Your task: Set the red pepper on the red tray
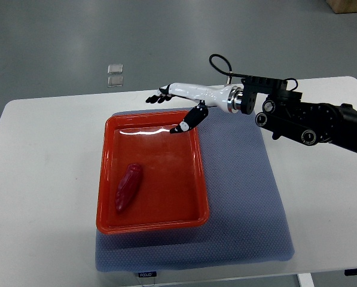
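A red pepper point(129, 186) lies inside the red tray point(197, 179), in its left half, pointing roughly front to back. My right hand point(171, 107) hovers over the tray's far edge, its arm reaching in from the right. Its fingers are spread and hold nothing; the thumb point(190, 119) points down toward the tray's far right corner. The hand is well apart from the pepper. No left arm shows.
The tray sits on a blue-grey mat point(250, 203) spread over a white table point(40, 179). Two small clear squares point(115, 75) lie on the grey floor beyond the table. The black forearm point(310, 122) crosses above the mat's far right corner.
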Robot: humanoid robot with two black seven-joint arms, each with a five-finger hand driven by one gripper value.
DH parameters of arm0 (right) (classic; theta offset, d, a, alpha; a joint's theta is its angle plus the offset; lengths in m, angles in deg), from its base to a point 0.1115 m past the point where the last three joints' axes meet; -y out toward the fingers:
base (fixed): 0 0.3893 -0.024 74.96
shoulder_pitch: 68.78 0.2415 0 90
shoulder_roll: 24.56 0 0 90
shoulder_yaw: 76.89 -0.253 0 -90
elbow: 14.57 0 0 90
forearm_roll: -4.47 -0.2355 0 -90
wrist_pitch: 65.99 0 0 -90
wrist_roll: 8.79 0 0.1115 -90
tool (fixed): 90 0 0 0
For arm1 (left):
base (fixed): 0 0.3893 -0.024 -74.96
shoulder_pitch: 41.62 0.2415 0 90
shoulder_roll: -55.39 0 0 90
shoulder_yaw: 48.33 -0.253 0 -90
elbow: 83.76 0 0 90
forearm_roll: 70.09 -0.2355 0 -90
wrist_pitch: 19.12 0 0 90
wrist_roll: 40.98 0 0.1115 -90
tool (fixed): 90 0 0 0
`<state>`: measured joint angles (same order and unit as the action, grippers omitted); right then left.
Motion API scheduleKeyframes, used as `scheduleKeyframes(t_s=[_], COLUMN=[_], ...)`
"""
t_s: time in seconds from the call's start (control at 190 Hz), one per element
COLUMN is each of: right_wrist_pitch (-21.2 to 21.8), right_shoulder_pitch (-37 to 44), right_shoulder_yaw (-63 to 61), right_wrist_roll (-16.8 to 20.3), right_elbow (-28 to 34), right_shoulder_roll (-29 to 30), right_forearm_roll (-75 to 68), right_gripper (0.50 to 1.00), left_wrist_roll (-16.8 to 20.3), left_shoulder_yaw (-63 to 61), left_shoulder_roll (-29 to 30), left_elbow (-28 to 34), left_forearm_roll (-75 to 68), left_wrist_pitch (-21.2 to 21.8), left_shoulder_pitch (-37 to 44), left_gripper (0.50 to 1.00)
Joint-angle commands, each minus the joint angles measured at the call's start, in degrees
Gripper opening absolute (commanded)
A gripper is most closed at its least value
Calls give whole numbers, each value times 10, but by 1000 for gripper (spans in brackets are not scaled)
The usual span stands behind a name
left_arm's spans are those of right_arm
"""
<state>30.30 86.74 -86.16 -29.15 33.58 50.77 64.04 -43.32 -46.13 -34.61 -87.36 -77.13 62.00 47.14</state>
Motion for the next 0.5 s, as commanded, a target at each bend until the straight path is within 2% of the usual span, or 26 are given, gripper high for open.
scheduleKeyframes(t_s=[0.0, 0.305, 0.495], right_wrist_pitch=[-9, -44, -60], right_shoulder_pitch=[-15, -46, -58], right_shoulder_yaw=[-41, -77, -75], right_wrist_roll=[11, 18, 21], right_elbow=[-6, -3, -1], right_shoulder_roll=[-33, -121, -144], right_forearm_roll=[-57, -174, -275], right_gripper=[850, 850, 864], left_wrist_roll=[0, 0, 0], left_shoulder_yaw=[0, -1, -1], left_shoulder_roll=[0, 0, 0], left_elbow=[-1, -3, -4], left_forearm_roll=[0, 0, 0], left_wrist_pitch=[0, 0, 0], left_shoulder_pitch=[-1, -3, -3], left_gripper=[1000, 1000, 1000])
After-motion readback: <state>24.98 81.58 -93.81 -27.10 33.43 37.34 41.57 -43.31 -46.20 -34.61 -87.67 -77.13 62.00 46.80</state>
